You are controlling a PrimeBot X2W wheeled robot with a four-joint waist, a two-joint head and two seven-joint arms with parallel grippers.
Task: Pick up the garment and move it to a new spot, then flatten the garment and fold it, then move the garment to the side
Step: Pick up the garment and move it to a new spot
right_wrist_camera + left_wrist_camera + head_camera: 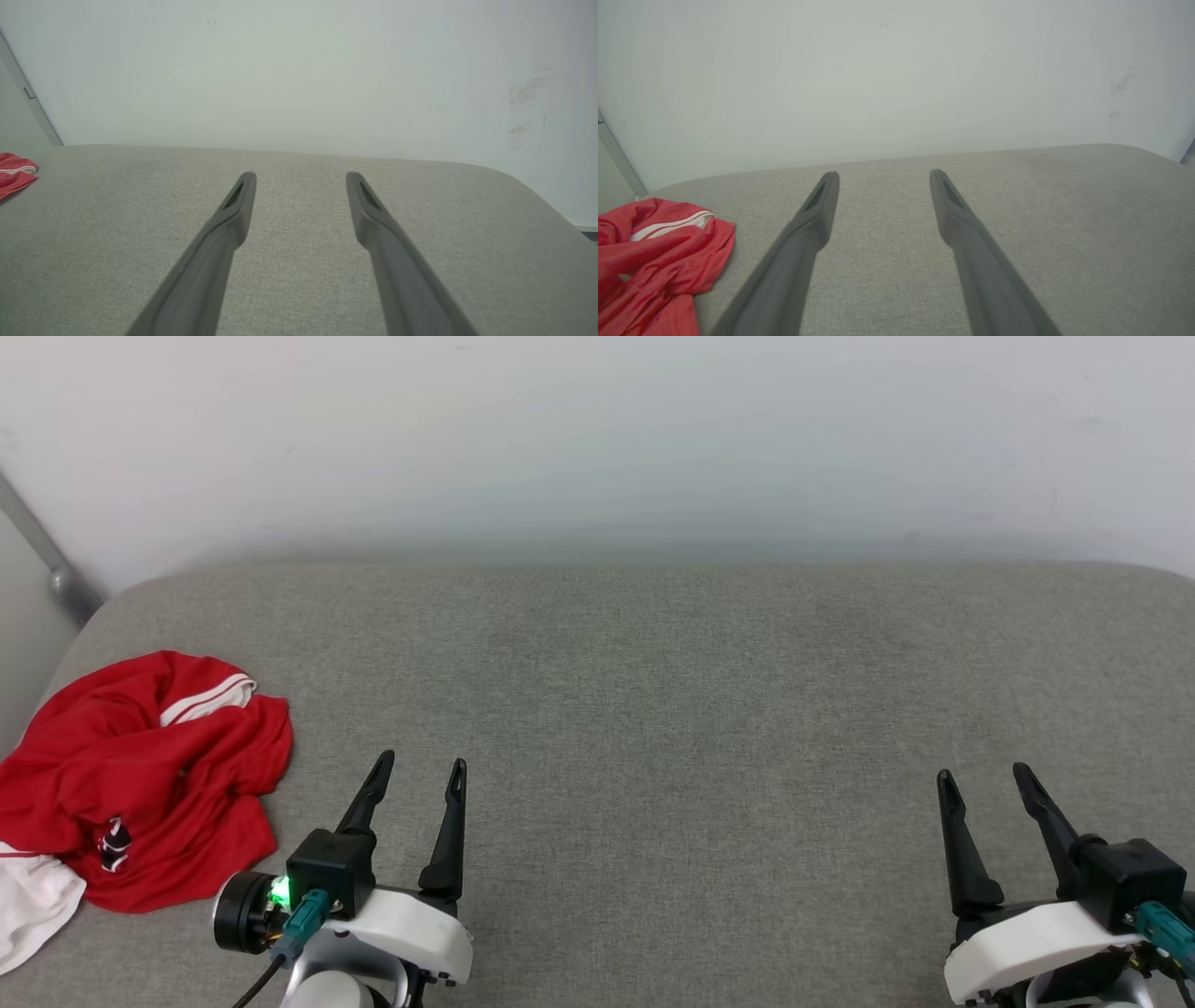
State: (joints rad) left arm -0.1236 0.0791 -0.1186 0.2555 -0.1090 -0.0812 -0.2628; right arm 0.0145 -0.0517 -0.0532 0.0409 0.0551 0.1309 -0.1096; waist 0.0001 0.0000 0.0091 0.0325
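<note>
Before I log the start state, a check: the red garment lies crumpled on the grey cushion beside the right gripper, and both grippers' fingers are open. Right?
No. The garment lies crumpled on the grey cushion beside the left gripper, far from the right gripper, as the head view shows. Both grippers' fingers are open, as you said.

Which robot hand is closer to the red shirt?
Left. The left gripper is open just to the right of the crumpled red jersey, not touching it. The right gripper is open far across the grey fabric surface.
</note>
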